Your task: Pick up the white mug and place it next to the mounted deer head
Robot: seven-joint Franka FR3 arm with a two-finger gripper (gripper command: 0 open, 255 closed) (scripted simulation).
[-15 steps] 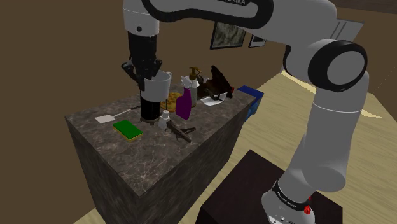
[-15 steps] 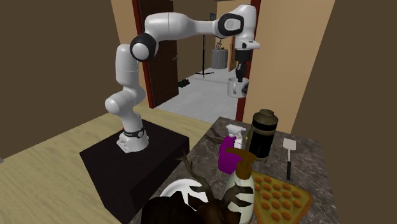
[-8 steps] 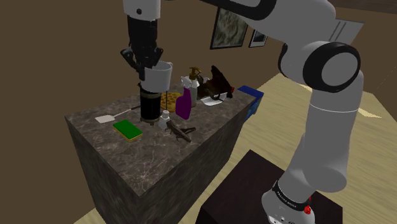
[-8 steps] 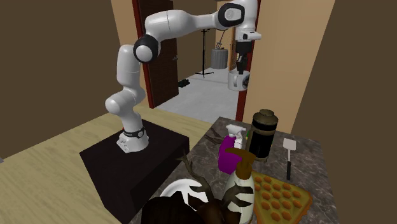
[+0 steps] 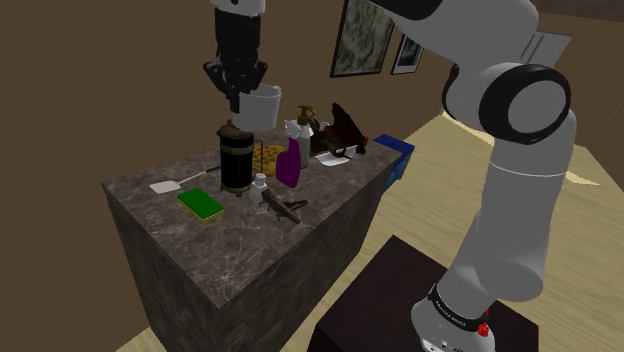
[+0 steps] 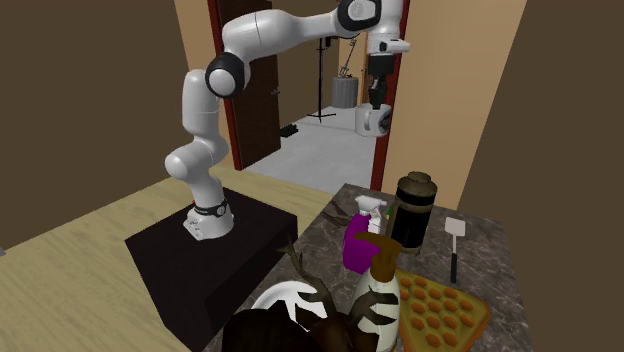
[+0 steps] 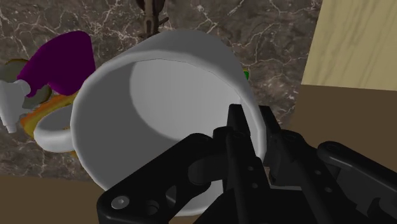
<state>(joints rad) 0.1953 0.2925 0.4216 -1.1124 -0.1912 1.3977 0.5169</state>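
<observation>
The white mug (image 5: 260, 105) hangs high above the marble counter (image 5: 250, 235), over the black French press (image 5: 235, 158). My black gripper (image 5: 242, 90) is shut on the mug's rim, one finger inside and one outside, as the wrist view shows at the mug (image 7: 159, 108) and the gripper (image 7: 254, 137). In the second exterior view the mug (image 6: 372, 118) hangs under the gripper (image 6: 374, 100) near the doorway. The dark mounted deer head (image 5: 340, 130) lies at the counter's far end; its antlers and head (image 6: 300, 320) fill the second exterior view's lower edge.
On the counter stand a purple spray bottle (image 5: 290, 160), a brown-topped bottle (image 5: 304, 122), a small white bottle (image 5: 259, 188), a green sponge (image 5: 201, 204), a white spatula (image 5: 175, 182), a waffle-like orange tray (image 6: 440, 310) and a blue box (image 5: 396, 155).
The gripper has carried the mug upward and a little toward the shoulder view's right, away from the French press top. Nothing on the counter has moved.
</observation>
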